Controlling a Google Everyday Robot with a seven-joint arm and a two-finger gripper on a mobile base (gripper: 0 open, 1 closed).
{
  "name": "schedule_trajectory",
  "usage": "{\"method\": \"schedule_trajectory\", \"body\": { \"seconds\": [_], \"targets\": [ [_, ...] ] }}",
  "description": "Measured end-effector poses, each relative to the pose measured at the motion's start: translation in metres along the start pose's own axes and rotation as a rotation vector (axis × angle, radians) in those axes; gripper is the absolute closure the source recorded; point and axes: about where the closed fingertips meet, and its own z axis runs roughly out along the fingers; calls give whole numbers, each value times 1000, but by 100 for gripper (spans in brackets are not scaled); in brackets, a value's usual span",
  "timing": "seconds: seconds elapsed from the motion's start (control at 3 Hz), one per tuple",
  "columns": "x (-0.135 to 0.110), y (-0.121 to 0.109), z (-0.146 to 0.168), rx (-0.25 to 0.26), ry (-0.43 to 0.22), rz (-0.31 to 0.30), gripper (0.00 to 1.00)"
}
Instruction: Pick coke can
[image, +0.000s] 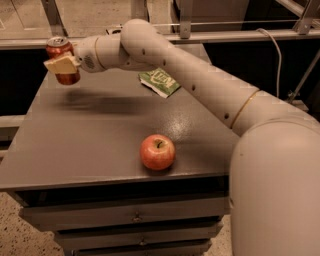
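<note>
Plainly, the cream-coloured arm (210, 95) is taking up most of the view, reaching from the lower right up and across to the gripper (62, 65) at the far left. Below the jaws and spreading out to their right, the grey table (100, 145) is standing with drawers (135, 217) running along its front. Well to the right of the jaws and nearer the camera, a red apple (157, 152) is sitting on the table top. A green packet (159, 82) is lying flat to the right of the jaws, beside the forearm. The jaws are narrowed around the coke can (58, 48), pinching it about its middle, with one pale finger (60, 64) crossing its front. The can is sitting upright between them, silver top showing above, and seems to be hanging clear of the table's far left corner.
</note>
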Motion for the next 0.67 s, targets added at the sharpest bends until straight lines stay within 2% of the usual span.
{"method": "schedule_trajectory", "body": {
  "seconds": [0.33,0.67],
  "targets": [
    [-20,-3,-38,25,-43,-7,100],
    [-20,-4,-42,30,-45,-5,100]
  ]
}}
